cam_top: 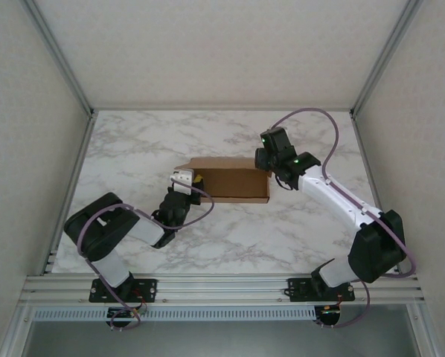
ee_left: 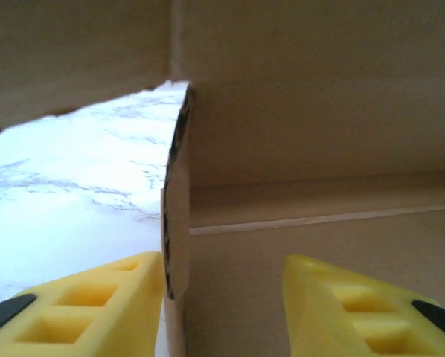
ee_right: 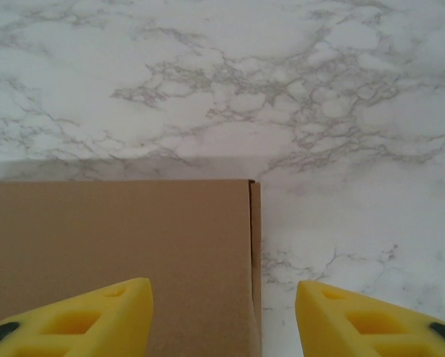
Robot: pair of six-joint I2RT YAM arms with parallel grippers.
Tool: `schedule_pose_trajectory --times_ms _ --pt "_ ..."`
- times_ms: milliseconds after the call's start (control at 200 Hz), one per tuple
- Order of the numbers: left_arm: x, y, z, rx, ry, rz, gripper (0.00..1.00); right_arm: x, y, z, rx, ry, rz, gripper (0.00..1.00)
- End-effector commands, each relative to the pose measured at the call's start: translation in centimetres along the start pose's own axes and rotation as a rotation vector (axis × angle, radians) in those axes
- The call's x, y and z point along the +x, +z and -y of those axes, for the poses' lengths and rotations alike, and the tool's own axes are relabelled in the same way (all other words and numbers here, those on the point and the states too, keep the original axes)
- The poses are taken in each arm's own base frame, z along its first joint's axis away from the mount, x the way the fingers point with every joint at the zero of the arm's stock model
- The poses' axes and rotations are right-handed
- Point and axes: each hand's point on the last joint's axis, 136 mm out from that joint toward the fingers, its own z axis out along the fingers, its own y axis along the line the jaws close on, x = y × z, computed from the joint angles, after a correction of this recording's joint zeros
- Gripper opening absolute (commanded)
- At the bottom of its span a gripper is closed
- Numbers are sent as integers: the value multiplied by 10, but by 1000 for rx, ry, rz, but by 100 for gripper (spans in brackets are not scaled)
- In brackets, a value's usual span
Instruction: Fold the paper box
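On the white marble worktop (cam_top: 133, 149), top view: plain brown die-cut cardboard paper box (cam_top: 230, 184), partly raised, left gripper (cam_top: 184, 178) and right gripper (cam_top: 268, 159) at its ends; left wrist: jaws spread astride a flap edge (ee_left: 176, 245); right wrist: jaws spread over a corner (ee_right: 248, 186); risk: off-line closing may crumple the flap.

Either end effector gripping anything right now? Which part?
Nothing clamped. Left end effector is open astride an upright wall of the plain brown cardboard box; right end effector open over its end edge.

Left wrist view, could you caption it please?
Left gripper open, its yellow fingers straddling a paper box wall.
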Motion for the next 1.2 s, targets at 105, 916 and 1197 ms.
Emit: schedule_pose_trajectory --times_ms 105,916,1197 --pt "-14 -21 28 124 -49 -39 56 20 9 -1 -9 -1 -39 54" --pt "-3 -74 19 59 -14 -313 65 33 11 0 -38 -25 -44 60" --pt "-24 -94 -5 31 -169 -293 57 43 9 0 -78 -45 -77 61"
